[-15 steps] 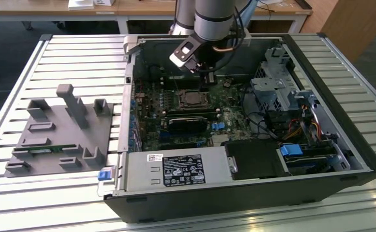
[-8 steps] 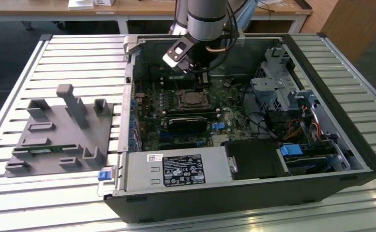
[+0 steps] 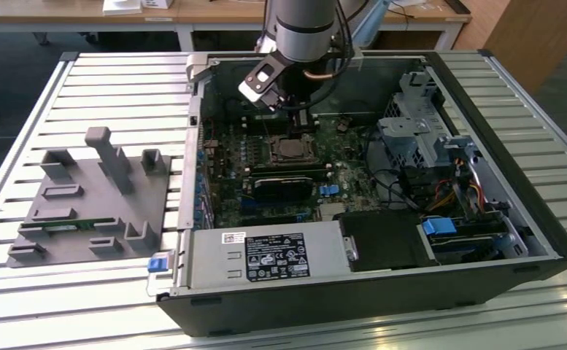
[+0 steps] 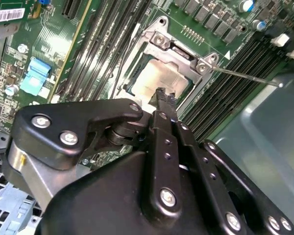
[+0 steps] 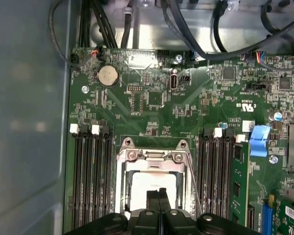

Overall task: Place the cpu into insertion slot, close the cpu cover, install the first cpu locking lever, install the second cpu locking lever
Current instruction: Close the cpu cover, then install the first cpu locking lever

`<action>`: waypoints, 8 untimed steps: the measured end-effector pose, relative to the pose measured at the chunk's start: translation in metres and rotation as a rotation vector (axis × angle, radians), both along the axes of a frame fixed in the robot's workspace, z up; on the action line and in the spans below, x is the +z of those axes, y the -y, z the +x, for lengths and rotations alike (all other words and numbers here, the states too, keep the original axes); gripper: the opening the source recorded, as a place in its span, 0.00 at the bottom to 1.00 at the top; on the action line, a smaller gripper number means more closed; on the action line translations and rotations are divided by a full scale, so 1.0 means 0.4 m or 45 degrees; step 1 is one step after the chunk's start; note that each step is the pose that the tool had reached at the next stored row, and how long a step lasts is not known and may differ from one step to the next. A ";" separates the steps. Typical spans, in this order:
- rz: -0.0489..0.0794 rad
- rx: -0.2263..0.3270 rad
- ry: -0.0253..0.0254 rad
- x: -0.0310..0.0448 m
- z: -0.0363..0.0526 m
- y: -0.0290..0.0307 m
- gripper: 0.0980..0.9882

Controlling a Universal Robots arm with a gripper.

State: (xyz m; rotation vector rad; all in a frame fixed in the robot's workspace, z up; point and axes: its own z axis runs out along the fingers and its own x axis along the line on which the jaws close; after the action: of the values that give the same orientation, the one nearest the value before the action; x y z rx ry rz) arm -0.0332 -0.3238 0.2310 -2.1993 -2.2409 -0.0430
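The insertion slot (image 3: 288, 149) sits mid-board inside the open computer case. In both wrist views the cpu (image 4: 154, 78) (image 5: 142, 188) lies in it, its silver top showing through the window of the cpu cover (image 4: 183, 58) (image 5: 152, 165), which lies flat over the chip. A thin locking lever (image 4: 245, 77) (image 5: 193, 188) sticks out from one side of the socket, unlatched. My gripper (image 3: 302, 131) (image 4: 161, 94) (image 5: 159, 192) hangs just above the chip's top, fingers shut together with nothing between them.
Black memory slots (image 5: 90, 176) flank the socket on both sides. A black module (image 3: 283, 186) lies in front of it, with a power supply (image 3: 263, 255) at the case's near wall. Drive cages and cables (image 3: 429, 146) fill the exterior view's right. A grey fixture (image 3: 88, 197) stands outside, at that view's left.
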 end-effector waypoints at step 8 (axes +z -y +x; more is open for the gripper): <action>-0.001 0.000 0.0001 0.000 -0.002 0.000 0.01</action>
State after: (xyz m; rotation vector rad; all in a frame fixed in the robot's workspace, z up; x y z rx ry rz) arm -0.0341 -0.3238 0.2311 -2.1995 -2.2412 -0.0426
